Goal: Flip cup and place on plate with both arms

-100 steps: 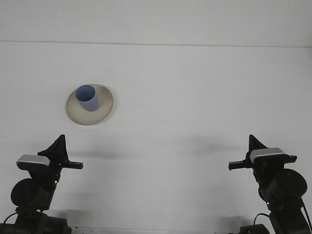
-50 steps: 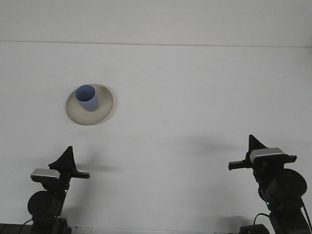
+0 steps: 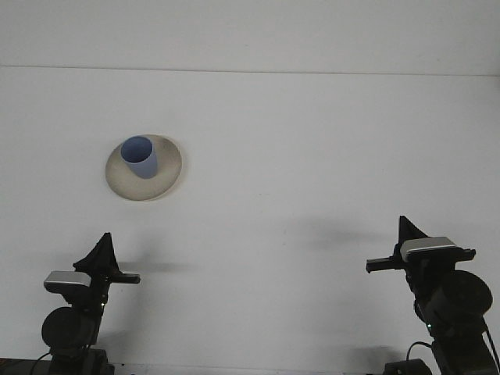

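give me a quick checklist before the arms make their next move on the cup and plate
1. Cup on the plate: ok, it stands inside the rim.
2. Cup upright, opening up: ok, its open mouth shows from above.
3. Left gripper clear of the cup: ok, it sits low near the table's front edge, well apart from the plate.
4. Right gripper clear of the cup: ok, far off on the right side.
5. Either gripper holding anything: ok, nothing shows at either one.
6. Finger opening of both grippers: both are closed.
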Controlling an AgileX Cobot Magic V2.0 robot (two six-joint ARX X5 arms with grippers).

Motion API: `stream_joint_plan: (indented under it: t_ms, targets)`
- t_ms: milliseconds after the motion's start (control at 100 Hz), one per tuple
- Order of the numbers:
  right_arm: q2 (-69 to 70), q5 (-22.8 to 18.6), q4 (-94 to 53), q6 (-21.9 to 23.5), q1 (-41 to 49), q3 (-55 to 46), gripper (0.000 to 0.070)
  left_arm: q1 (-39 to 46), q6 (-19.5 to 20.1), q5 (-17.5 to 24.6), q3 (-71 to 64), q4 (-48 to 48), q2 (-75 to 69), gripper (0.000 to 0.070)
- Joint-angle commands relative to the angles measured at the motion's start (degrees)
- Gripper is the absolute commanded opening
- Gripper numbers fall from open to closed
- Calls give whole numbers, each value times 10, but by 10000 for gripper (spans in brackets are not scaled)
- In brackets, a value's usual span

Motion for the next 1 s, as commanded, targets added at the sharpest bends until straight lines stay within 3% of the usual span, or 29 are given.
stream_joint_plan:
  t_ms: [0,720,990]
  targets:
    - [1,0,7,-2,1,2,0,0,-6,-1,-11,7,-1,12]
    - [-1,2,5,-2,1,2,0,0,-6,-1,-11,6,-1,12]
    - [-72,3,7,-2,-26,-11,0,0,-6,-1,-11,6,-1,12]
